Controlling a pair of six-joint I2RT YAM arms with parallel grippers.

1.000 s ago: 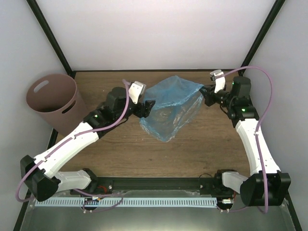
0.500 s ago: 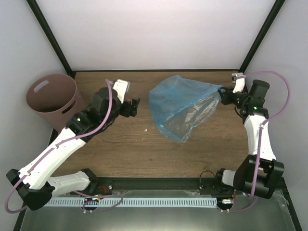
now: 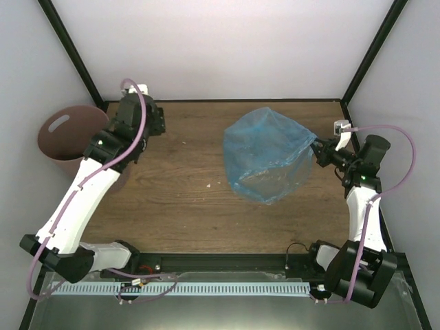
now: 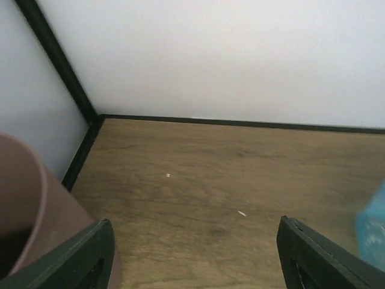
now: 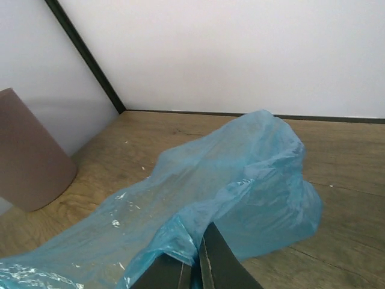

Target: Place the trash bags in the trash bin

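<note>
At the far-left corner of the worktop stood the trash bin, upright with its mouth open. The overhead view showed one oval handle cut-out near its rim. The left arm crossed in front of its right side. The bin stood on the wood. From the left wrist camera the bin's curved mauve wall filled the lower left corner, close beside the left finger.

Just right of the bin, the left end effector hovered over the far-left part of the wood. Its fingers were spread wide, with only bare wood grain and a few pale specks between them.

Further right, on the right half of the worktop, sat the trash bag, light blue, glossy and crinkled, puffed up into a loose mound. It was well apart from the bin. A sliver of its blue plastic showed at the right edge of the left wrist view.

At the right side, the right end effector had its fingers pressed together on a gathered corner of the bag. From that pinch the plastic fanned out and down towards the wood. The bin was visible far off beyond it.
</note>
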